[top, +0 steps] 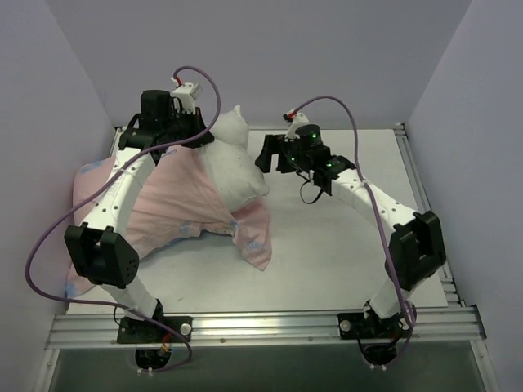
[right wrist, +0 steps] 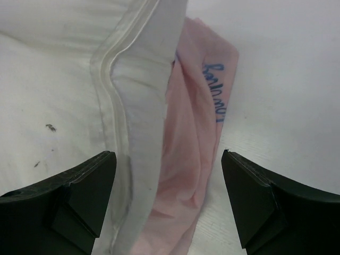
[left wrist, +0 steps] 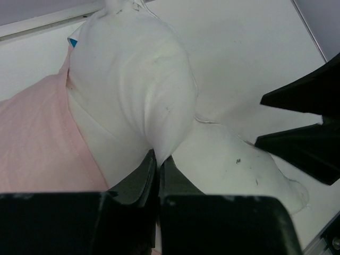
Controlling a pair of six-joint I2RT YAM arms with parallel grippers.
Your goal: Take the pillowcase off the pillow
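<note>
Pillowcase [top: 167, 204] is pink side out, bunched around the near-left part of the pillow [top: 233, 167] and spread toward the left edge of the table [top: 327, 261]. One flap hangs down toward the near side, with bits of blue print at its edge. More blue shows at the near-left corner under the left arm.

The pillow's far-right part is bare white and out of the case, one corner poking up at the far side. It lies left of table centre, tilted, its far end raised.

Left wrist view: left gripper [left wrist: 158, 159] is clamped tight on a fold of white pillow [left wrist: 133, 79] fabric, which puckers to a point between the fingers. Pink pillowcase [left wrist: 37, 143] lies just left of the pinch, touching the pillow. The right gripper shows as a black shape at the right edge.

Right wrist view: right gripper [right wrist: 166, 159] has its jaws spread wide and holds nothing. Below the gap are the pillow's [right wrist: 48, 79] seamed edge and a strip of pink pillowcase [right wrist: 194, 138] with blue marks showing through. Bare table [right wrist: 287, 79] is to the right.

Top view: left gripper [top: 206, 137] is at the pillow's far-left side. Right gripper [top: 268, 155] is just beside the pillow's right edge. Cannot tell whether it touches.
</note>
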